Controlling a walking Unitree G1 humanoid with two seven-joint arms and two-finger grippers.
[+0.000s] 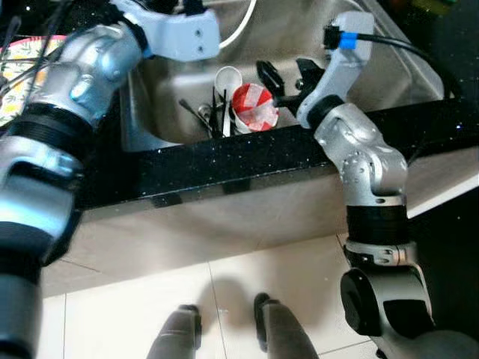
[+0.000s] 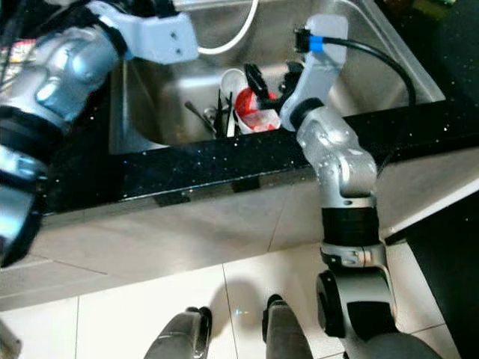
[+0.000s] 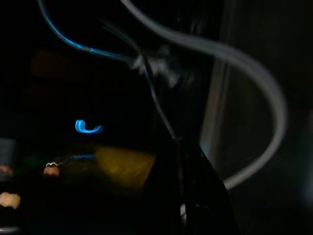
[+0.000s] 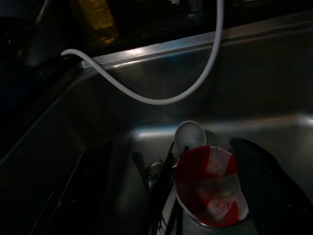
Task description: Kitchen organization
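Note:
A red-and-white bowl point(image 1: 254, 106) lies tilted in the steel sink point(image 1: 299, 30), next to a white spoon point(image 1: 228, 77) and several black utensils point(image 1: 217, 112). My right gripper point(image 1: 288, 75) hangs open just over the bowl, both black fingers toward its right side. In the right wrist view the bowl point(image 4: 210, 188) sits between the two fingers point(image 4: 266, 181), apart from them. My left arm point(image 1: 179, 30) reaches up over the sink's far left corner. The left wrist view is very dark, with a white hose point(image 3: 254, 83).
A black countertop point(image 1: 224, 161) edges the sink in front. The white hose point(image 1: 243, 30) loops down the sink's back wall. A yellow bottle point(image 4: 95, 19) stands behind the sink. A patterned plate point(image 1: 22, 67) lies on the counter at far left. My feet point(image 1: 224, 329) stand on pale tiles.

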